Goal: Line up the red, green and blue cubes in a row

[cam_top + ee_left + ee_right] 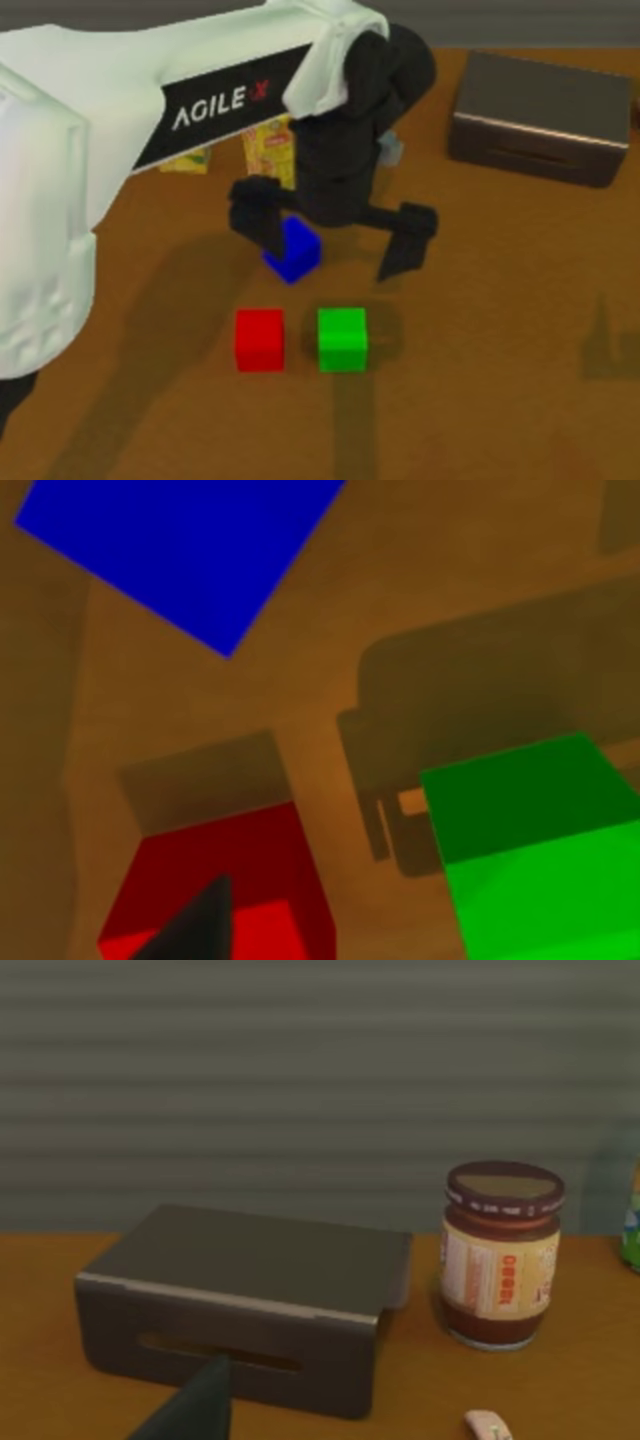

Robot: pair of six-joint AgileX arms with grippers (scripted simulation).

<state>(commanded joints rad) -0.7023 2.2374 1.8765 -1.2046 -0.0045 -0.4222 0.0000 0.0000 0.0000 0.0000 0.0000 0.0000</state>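
The red cube [259, 340] and the green cube [342, 340] sit side by side on the brown table with a small gap between them. Behind them lies the blue cube [293, 250], turned at an angle. My left gripper [335, 240] hovers open over that spot, one dark finger [260, 222] right beside the blue cube and the other [405, 242] well off to its right. In the left wrist view the blue cube [190, 550], red cube [230, 890] and green cube [540, 850] all show, none held. My right arm is outside the top view.
A grey box [540, 115] stands at the back right, and yellow packets [268, 150] lie behind the left gripper. The right wrist view shows the same box [250, 1300], a jar [503, 1255] and a small pale object [488, 1425].
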